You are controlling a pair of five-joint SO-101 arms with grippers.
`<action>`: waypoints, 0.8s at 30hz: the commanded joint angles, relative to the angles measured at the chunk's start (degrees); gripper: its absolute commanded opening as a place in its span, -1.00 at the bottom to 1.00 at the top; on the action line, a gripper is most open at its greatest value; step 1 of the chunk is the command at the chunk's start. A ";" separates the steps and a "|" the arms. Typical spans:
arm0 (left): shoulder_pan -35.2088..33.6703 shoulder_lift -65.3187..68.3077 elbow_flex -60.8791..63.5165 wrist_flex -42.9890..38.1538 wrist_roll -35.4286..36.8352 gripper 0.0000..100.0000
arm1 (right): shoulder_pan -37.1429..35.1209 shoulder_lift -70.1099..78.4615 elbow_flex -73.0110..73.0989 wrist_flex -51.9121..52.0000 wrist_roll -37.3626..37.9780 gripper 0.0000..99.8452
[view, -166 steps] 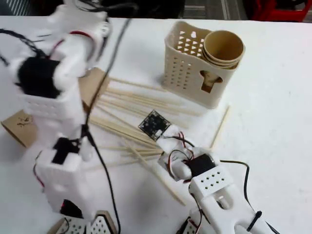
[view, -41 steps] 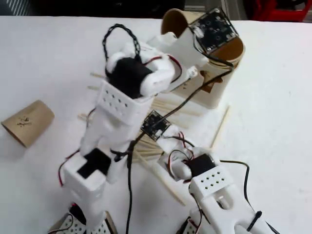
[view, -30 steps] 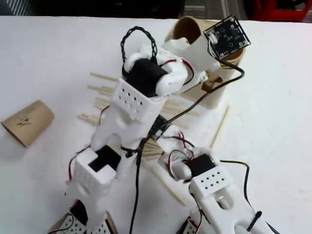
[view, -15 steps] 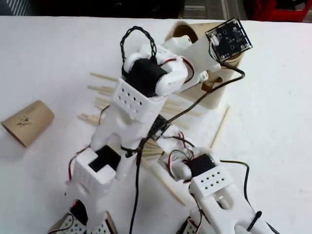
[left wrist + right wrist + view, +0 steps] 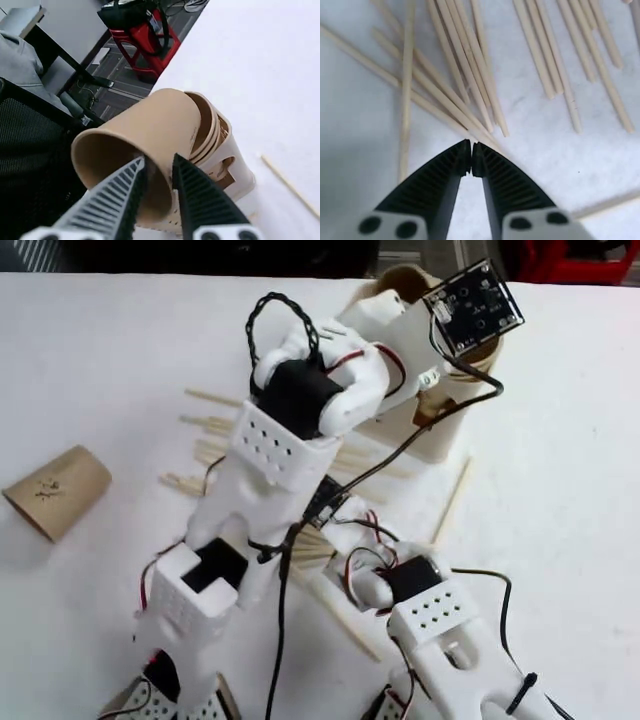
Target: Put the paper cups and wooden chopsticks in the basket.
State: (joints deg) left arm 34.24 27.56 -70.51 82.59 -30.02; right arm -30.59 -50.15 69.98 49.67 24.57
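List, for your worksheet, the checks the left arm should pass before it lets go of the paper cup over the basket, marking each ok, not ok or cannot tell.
1. Grip: the left pincer clamps the held cup by its wall at the rim: ok.
2. Aim: its base points into the stacked cups in the basket: ok.
3. Seating: the held cup is tilted and mostly outside the stack: not ok.
4. Other arm: the right pincer is shut, holds nothing and sits low over the chopsticks, away from the basket: ok.
5. All cups collected: a loose cup lies on its side on the table: not ok.
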 commanded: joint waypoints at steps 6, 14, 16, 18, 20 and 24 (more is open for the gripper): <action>0.84 1.36 0.26 -7.91 -0.09 -0.80 | -0.48 -1.10 -0.35 -0.92 0.62 -0.95; 1.01 4.00 -0.09 -9.32 -0.09 -0.80 | -0.48 -1.10 -0.35 -0.92 0.62 -0.95; 1.45 3.91 -0.09 -10.73 -0.09 -0.80 | -0.48 -1.10 -0.35 -1.27 0.62 -0.95; 1.71 4.00 -0.09 -12.40 -0.09 -0.80 | -0.40 -1.10 -0.26 -1.71 0.62 -0.95; 2.59 4.53 -0.09 -14.24 -0.09 -0.80 | -0.40 -1.10 -0.18 -1.71 0.62 -0.95; 4.97 4.88 0.53 -16.00 -0.09 -0.80 | -0.40 -1.10 -0.18 -1.71 0.62 -0.95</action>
State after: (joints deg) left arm 36.35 32.48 -69.63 69.32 -30.02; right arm -30.59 -50.15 69.98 48.62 24.57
